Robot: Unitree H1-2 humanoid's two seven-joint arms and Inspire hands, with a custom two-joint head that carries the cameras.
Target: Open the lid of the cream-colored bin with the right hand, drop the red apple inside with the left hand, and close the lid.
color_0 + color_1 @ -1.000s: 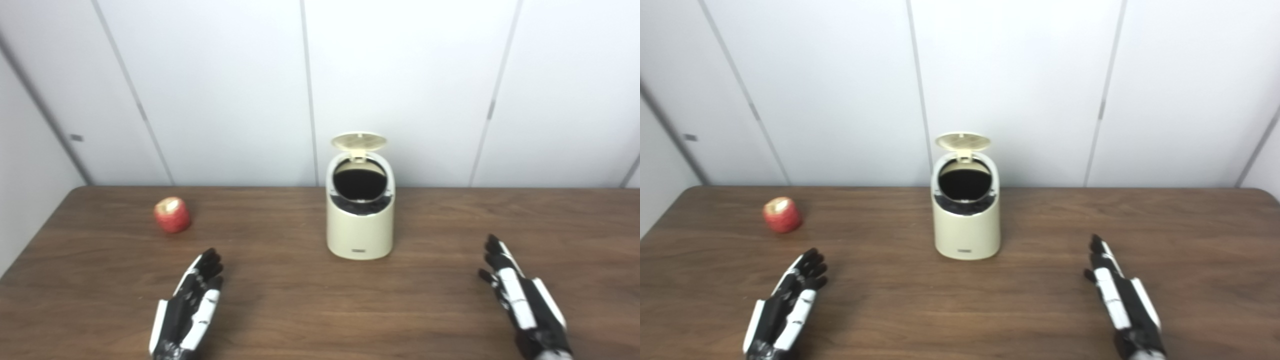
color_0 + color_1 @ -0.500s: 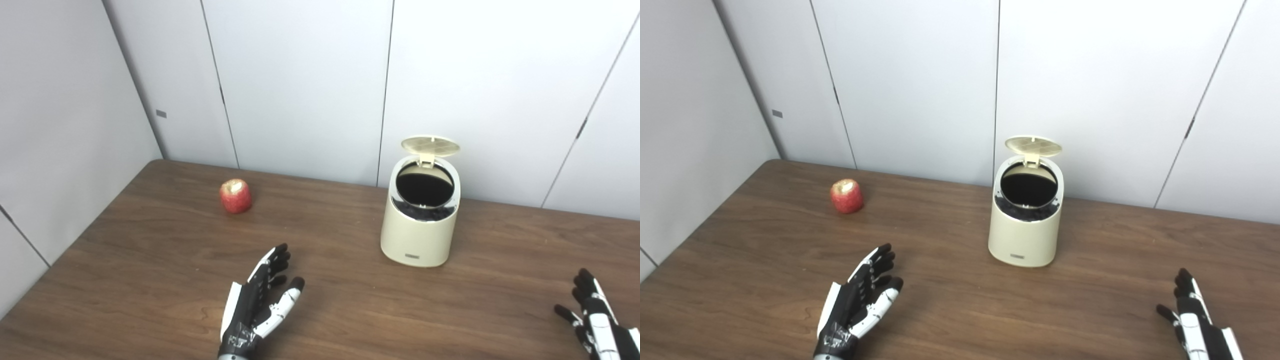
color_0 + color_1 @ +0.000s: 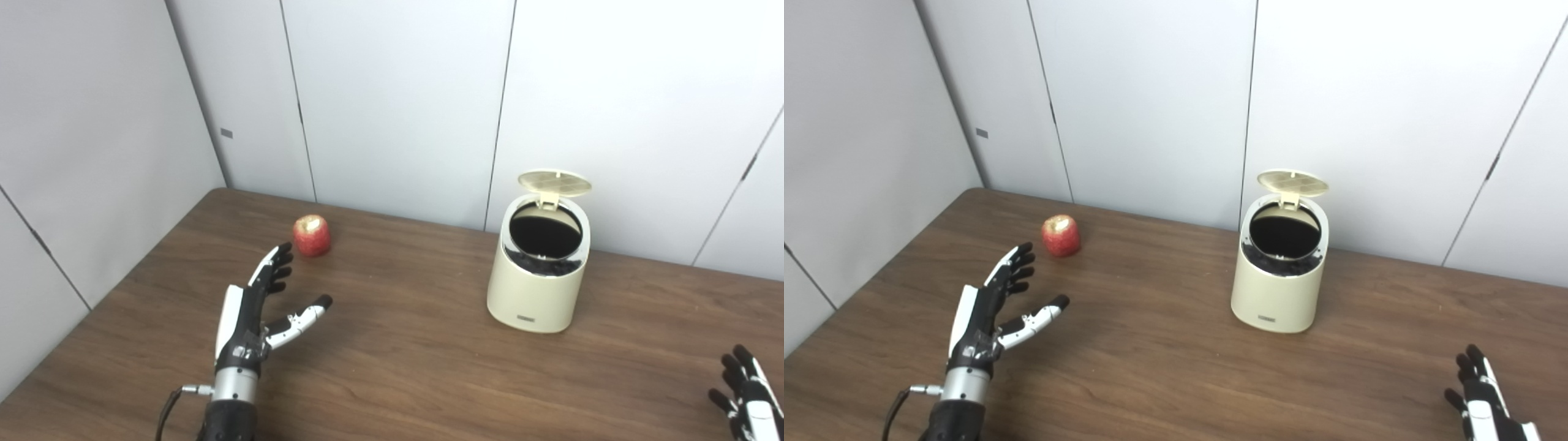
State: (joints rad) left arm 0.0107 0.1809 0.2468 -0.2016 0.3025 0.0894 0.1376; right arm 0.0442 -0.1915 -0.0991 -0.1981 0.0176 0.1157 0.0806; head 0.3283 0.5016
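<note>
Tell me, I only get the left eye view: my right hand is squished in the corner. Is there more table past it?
Observer: Yes. In the right eye view the right hand sits further in from the picture's side, with bare wooden table beyond it.
Operator: Is my left hand touching the red apple? It looks super close.
Observer: No. From the right eye a plainer strip of wood shows between the left hand and the red apple. The hand is open and holds nothing.
</note>
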